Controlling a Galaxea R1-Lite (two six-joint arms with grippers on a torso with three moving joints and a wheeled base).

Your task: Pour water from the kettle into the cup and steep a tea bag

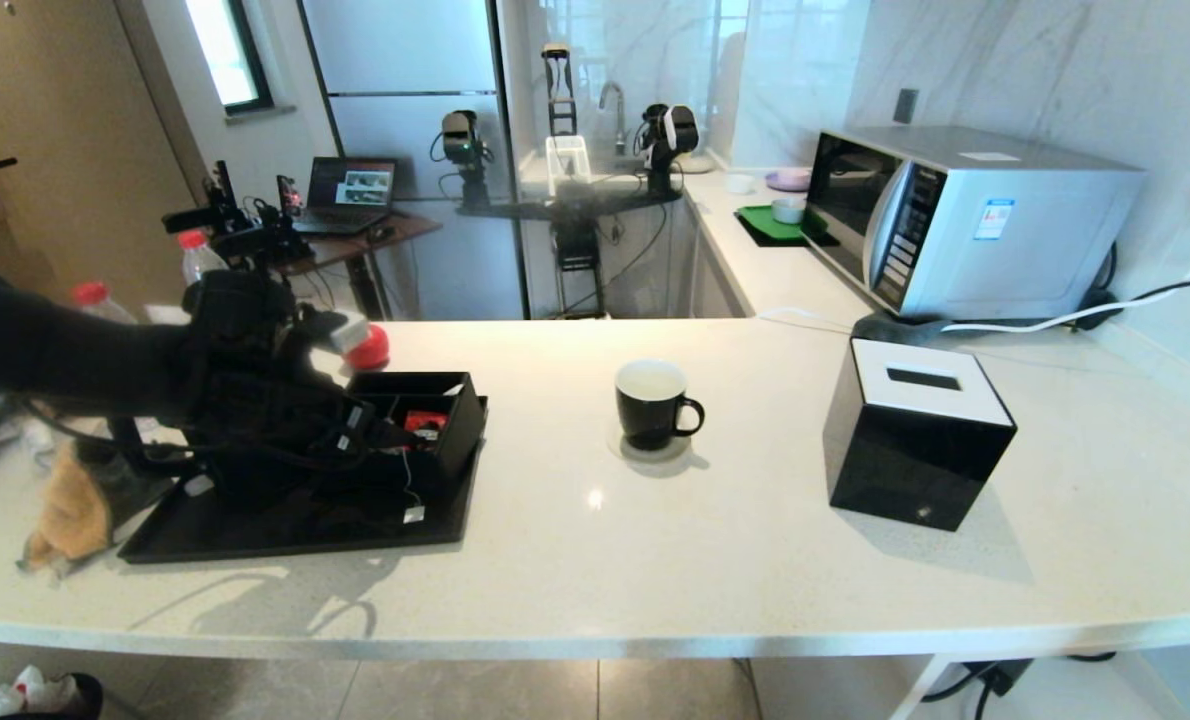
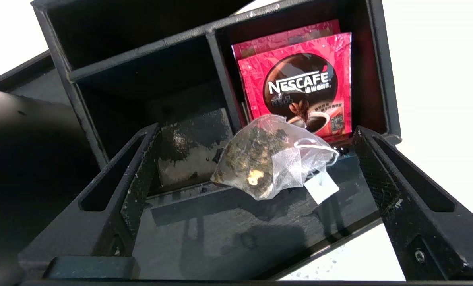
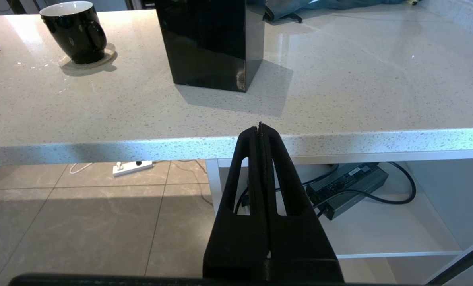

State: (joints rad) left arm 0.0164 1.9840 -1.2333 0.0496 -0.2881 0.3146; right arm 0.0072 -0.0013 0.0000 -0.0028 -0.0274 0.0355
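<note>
The tea bag (image 2: pixel 268 159), a translucent pyramid pouch of dark leaves, rests on the front wall of a black compartment box (image 2: pixel 141 51). Its white tag (image 2: pixel 321 186) sits beside it. My left gripper (image 2: pixel 256 128) is open, one finger on each side of the pouch and neither touching it. The black cup (image 1: pixel 655 405) with its white interior stands upright on a coaster mid-counter, also seen as the cup (image 3: pixel 75 31) from the right wrist. A matte black rounded body (image 2: pixel 22 159) beside the box may be the kettle; I cannot tell. My right gripper (image 3: pixel 260 127) is shut and empty below the counter's front edge.
Red Nescafe packets (image 2: pixel 300 79) stand in the box's compartment behind the pouch. The box sits on a black tray (image 1: pixel 285 540). A black tissue box (image 1: pixel 915 445) stands right of the cup, with a microwave (image 1: pixel 965 220) behind it. Red-capped bottles (image 1: pixel 195 255) and an orange cloth (image 1: pixel 70 510) lie at far left.
</note>
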